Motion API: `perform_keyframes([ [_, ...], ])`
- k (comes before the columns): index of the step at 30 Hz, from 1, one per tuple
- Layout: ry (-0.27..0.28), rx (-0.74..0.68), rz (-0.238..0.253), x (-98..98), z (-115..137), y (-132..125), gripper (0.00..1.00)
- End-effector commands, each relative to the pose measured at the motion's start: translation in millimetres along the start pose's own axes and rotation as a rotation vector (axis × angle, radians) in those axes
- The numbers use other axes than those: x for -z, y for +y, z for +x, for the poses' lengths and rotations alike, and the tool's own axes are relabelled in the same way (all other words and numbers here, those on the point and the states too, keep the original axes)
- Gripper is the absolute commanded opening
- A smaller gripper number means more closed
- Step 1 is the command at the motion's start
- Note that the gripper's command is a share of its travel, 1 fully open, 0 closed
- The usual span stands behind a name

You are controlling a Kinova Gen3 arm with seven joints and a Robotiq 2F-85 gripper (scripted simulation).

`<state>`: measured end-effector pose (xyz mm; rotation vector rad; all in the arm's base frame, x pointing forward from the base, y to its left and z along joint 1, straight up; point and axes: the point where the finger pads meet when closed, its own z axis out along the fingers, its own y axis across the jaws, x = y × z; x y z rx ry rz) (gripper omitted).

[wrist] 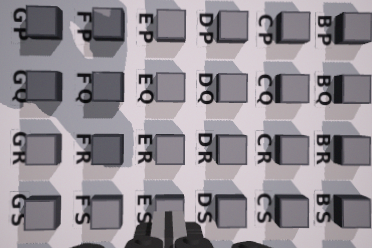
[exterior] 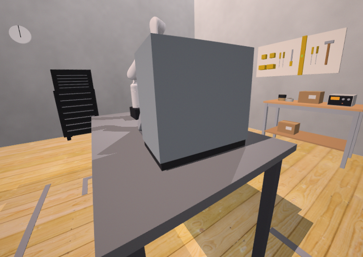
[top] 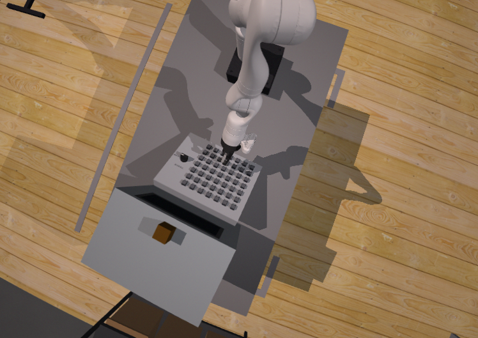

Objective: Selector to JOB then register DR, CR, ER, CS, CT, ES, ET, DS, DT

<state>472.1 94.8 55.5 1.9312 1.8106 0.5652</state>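
The keypad panel [top: 211, 179] lies on the table, with a grid of dark grey keys and a black selector knob [top: 183, 157] at its left corner; I cannot read the knob's setting. My gripper [top: 227, 156] is shut and empty, pointing down over the panel's far rows. In the wrist view its fingertips [wrist: 167, 225] sit at the ES key [wrist: 170, 207], and I cannot tell whether they touch it. Keys ER [wrist: 170, 149], DR [wrist: 231, 149], CR [wrist: 292, 150], DS [wrist: 231, 211] and CS [wrist: 292, 211] lie around it. No key is lit. In the exterior view the keypad and gripper are hidden.
A big grey box [top: 154, 249] with a brown cube [top: 163, 232] on top stands right in front of the panel's front edge; it fills the exterior view [exterior: 193, 98]. The arm's black base [top: 255, 67] is at the table's far end. A workbench [exterior: 314, 107] stands off to the side.
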Motion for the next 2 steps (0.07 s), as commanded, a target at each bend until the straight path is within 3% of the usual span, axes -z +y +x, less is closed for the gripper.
perform_keyframes([
  [1,0.001,-0.001,-0.002,0.3,0.2,0.7,0.1],
  [2,0.001,-0.001,-0.002,0.3,0.2,0.7,0.1],
])
